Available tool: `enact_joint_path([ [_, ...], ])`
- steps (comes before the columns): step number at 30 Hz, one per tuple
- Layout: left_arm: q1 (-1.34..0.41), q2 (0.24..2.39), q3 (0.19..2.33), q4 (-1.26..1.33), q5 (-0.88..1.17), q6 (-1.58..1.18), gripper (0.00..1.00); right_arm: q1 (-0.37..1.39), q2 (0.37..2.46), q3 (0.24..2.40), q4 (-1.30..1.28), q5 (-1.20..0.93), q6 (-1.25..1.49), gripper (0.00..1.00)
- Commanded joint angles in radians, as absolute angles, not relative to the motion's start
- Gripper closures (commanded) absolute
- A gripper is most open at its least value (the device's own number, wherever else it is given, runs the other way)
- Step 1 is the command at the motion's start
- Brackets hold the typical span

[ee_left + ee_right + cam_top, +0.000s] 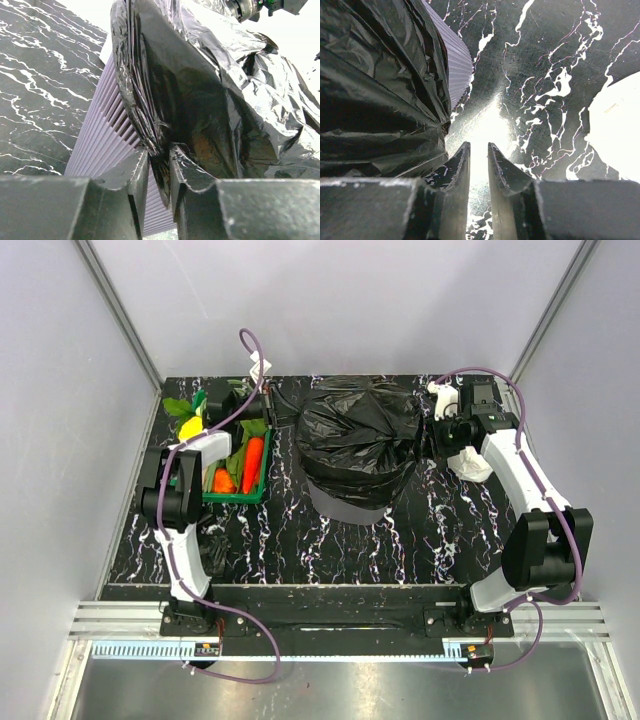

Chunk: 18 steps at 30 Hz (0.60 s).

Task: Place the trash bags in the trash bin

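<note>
Top external view: glossy, wrinkled black trash bag point(360, 430) drapes over the ribbed grey trash bin point(345, 505) at the centre of the marbled desk point(450, 540). Left pincer point(159, 167), at the bag's far-left hem, pinches an upright film fold. Right pincer point(478, 167), just right of the bag, stands narrowly parted and empty.

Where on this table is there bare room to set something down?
Bare marble runs along the near edge of the table, between the trash bin and the arm bases, widening right of the bin. Crowded: the left, where the green crate sits beside the bin, and far right, where the white roll lies by the right arm.
</note>
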State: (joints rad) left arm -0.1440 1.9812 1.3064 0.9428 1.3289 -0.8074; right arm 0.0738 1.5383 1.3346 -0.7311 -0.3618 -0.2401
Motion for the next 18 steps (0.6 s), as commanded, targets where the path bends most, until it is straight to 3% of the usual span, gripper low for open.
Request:
enact_joint_path([
  [1,-0.156,1.971,1.298,1.050,1.350,-0.866,0.86,0.069,1.531,1.365,-0.730,-0.382,-0.258,0.76],
  [3,-0.158,1.924,1.298,0.789,1.303,-0.681,1.00,0.069,1.525,1.364,-0.729,-0.374,-0.258,0.76],
  [6,-0.185,1.830,1.356,0.175,1.157,-0.115,1.00,0.069,1.519,1.362,-0.727,-0.365,-0.259,0.78],
  [11,-0.206,1.779,1.322,0.091,1.060,-0.041,1.00,0.069,1.517,1.338,-0.709,-0.356,-0.256,0.99],
  [18,-0.215,1.764,1.296,0.037,0.994,0.017,1.00,0.069,1.514,1.299,-0.683,-0.411,-0.259,1.00],
])
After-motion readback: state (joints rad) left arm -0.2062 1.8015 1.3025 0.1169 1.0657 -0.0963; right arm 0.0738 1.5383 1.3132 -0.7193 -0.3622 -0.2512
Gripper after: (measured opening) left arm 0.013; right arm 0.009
